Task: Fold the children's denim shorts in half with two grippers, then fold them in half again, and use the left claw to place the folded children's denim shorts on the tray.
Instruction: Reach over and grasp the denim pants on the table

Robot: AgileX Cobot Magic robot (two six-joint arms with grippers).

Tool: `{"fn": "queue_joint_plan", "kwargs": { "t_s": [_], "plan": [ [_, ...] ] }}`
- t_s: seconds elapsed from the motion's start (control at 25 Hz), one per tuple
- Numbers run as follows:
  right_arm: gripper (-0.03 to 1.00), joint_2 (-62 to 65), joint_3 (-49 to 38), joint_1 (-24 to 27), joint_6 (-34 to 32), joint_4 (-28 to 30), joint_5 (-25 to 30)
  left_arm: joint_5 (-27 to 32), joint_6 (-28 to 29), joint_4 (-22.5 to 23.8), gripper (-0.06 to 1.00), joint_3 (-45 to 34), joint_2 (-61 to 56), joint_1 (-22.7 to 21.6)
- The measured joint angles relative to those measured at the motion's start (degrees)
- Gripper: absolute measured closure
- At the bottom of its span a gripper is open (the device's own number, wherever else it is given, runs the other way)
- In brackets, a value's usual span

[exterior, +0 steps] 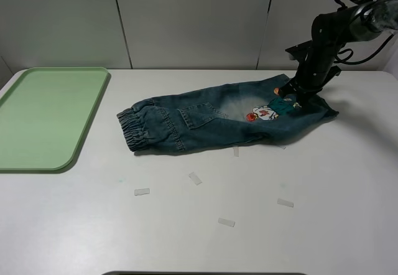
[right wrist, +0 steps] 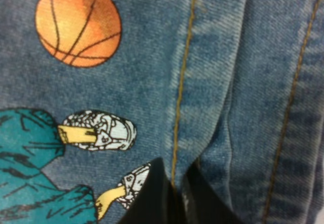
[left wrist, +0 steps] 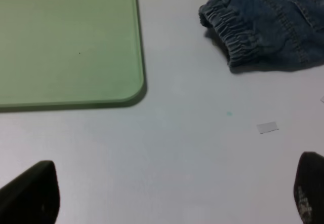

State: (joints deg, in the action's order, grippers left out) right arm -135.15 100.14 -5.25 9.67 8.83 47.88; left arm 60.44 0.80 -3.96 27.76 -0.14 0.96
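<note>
Quick status from us: the children's denim shorts lie folded once on the counter, roughly mid-frame in the high view. The gathered elastic end points toward the left of the frame and the cartoon patch faces up on the right part. The tray sits at the left edge, well apart from the shorts, and there's nothing on it.

The right end effector is down on the right end of the shorts, just above the patch. In its wrist view the right end effector looks clenched on a pinch of denim beside an orange-stitched seam, with the patch's orange basketball in the upper left.

The left end effector doesn't show in the high view at all. In its own camera both tips sit at the bottom corners of the frame, spread wide and holding nothing. It hangs over bare counter between the tray corner and the elastic end.

We reckon the first fold is done and the second is still to come, with only one side gripped. Next the left one needs to reach the shorts and pinch an edge, so both can lift and carry the fabric over together. A few tape scraps lie lower in the frame, clear of the shorts.
</note>
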Motion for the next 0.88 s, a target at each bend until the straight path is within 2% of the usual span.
{"fn": "queue_joint_plan", "kwargs": {
  "t_s": [0.24, 0.32, 0.36, 0.4, 0.52, 0.56, 0.64, 0.76, 0.88],
  "plan": [
    [1.0, 0.6, 0.0, 0.1, -0.2, 0.6, 0.1, 0.0, 0.0, 0.0, 0.03, 0.0, 0.0, 0.0],
    [0.97, 0.6, 0.0, 0.1, -0.3, 1.2, 0.1, 0.0, 0.0, 0.0, 0.03, 0.0, 0.0, 0.0],
    [0.92, 0.6, 0.0, 0.1, -0.4, 1.7, 0.1, 0.0, 0.0, 0.0, 0.03, 0.0, 0.0, 0.0],
    [0.83, 0.6, 0.0, 0.1, -0.6, 2.6, 0.1, 0.0, 0.0, 0.0, 0.03, 0.0, 0.0, 0.0],
    [0.43, 0.6, 0.0, 0.4, -1.5, 3.4, 0.1, 0.0, 0.0, 0.0, 0.03, 0.0, 0.0, 0.0],
    [0.38, 0.6, 0.0, 0.4, -1.7, 3.5, 0.1, 0.0, 0.0, 0.0, 0.03, 0.0, 0.0, 0.0],
    [0.31, 0.6, 0.0, 0.7, -1.8, 3.6, 0.1, 0.0, 0.0, 0.0, 0.03, 0.0, 0.0, 0.0],
    [0.28, 0.6, 0.0, 2.2, -1.7, 2.2, -0.2, 0.0, 0.0, 0.0, 0.03, 0.0, 0.0, 0.0],
    [0.28, 0.6, 0.0, 5.4, 1.5, -2.7, -0.3, 0.0, 0.0, 0.0, 0.03, 0.0, 0.0, 0.0]
  ]
}}
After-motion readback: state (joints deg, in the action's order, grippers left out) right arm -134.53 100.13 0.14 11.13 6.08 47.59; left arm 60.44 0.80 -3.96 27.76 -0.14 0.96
